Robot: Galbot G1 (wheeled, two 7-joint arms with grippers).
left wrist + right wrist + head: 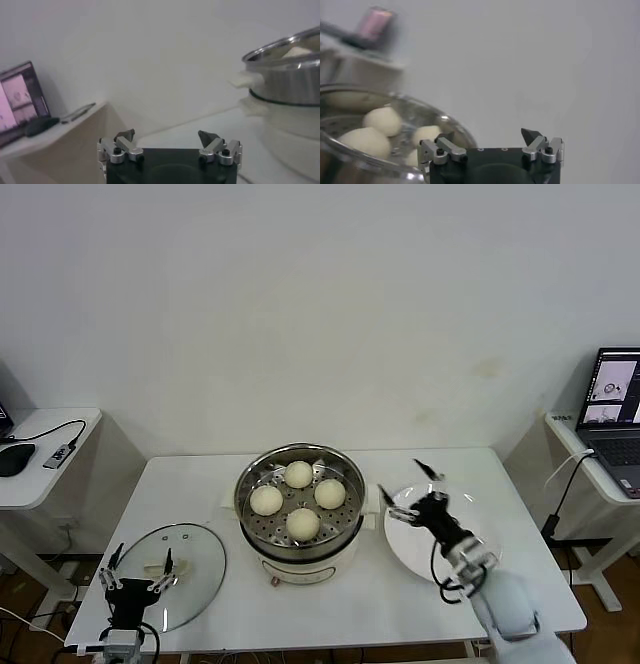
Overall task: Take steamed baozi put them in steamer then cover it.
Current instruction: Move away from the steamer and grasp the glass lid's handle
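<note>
The steamer (300, 549) stands mid-table with several pale baozi (303, 524) on its perforated tray. The glass cover (195, 569) lies flat on the table at the front left. My left gripper (143, 556) hangs open over the cover's near-left part, by its cream handle (158, 565). My right gripper (402, 480) is open and holds nothing; it hovers just right of the steamer, above the white plate (410, 552). The left wrist view shows the open left gripper (166, 135) and the steamer (287, 75) beyond. In the right wrist view, baozi (382, 121) sit in the steamer beside the open right gripper (487, 135).
The white plate lies right of the steamer with nothing on it. A side table (40, 474) with a mouse and cables stands at the left. Another (570, 439) with a laptop (612, 409) stands at the right. The table's front edge runs close under the left gripper.
</note>
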